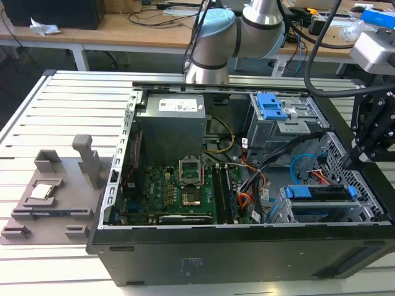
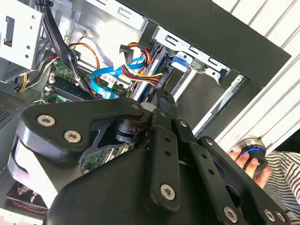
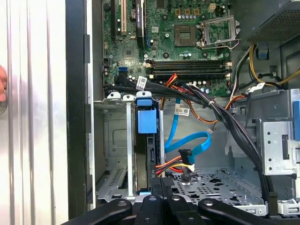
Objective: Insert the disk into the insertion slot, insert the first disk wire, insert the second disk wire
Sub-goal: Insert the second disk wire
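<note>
Down in the open black computer case, at the corner on the exterior view's right, you've got the disk, a flat grey hard drive framed by a bright blue plastic caddy. It sits in the insertion slot, the grey perforated sheet-metal drive cage. The disk stands on edge. Its long axis runs along the case's near wall, exterior view's left to right, with blue caddy showing at both ends.

The first wrist view looks at the disk edge-on: blue caddy tab toward the green motherboard, other end toward the gripper. Your jaws look pressed together, tips just beside that end of the disk.

A flat blue data cable loops next to the disk. A black plug with red, yellow and black wires lies near the jaws. Can't tell whether either is seated in the disk.

The case lies on the white slatted worktop. In the second wrist view, a person's hand with a striped sleeve rests on a round blue-ringed knob, outside the case.
</note>
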Robot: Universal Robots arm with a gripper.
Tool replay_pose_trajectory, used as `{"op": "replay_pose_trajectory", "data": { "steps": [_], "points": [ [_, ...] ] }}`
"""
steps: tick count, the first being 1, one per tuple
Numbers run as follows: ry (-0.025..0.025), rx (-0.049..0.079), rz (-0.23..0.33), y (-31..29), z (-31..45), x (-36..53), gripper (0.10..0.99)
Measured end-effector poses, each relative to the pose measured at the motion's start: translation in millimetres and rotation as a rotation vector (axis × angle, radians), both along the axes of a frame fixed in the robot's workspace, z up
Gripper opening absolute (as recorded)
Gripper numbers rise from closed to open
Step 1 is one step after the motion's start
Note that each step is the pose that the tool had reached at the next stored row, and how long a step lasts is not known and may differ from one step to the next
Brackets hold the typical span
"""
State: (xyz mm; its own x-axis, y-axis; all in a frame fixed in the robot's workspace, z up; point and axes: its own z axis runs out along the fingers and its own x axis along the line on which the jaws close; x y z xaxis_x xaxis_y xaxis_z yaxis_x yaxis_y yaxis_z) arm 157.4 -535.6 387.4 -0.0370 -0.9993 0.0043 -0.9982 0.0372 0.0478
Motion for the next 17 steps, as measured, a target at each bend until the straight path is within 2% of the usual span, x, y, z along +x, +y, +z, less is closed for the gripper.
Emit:
{"op": "replay_pose_trajectory", "data": {
  "steps": [5,6,7,8,9,10,17],
  "points": [
    [0.0000,0.000,0.000,0.0,0.2,0.0,0.106],
    [0.0000,0.000,0.000,0.0,0.2,0.0,0.169],
    [0.0000,0.000,0.000,0.0,0.2,0.0,0.169],
    [0.0000,0.000,0.000,0.0,0.2,0.0,0.235],
    [0.0000,0.000,0.000,0.0,0.2,0.0,0.235],
    [0.0000,0.000,0.000,0.2,0.3,0.0,0.298],
    [0.0000,0.000,0.016,13.6,-3.7,-7.5,0.298]
  ]
}}
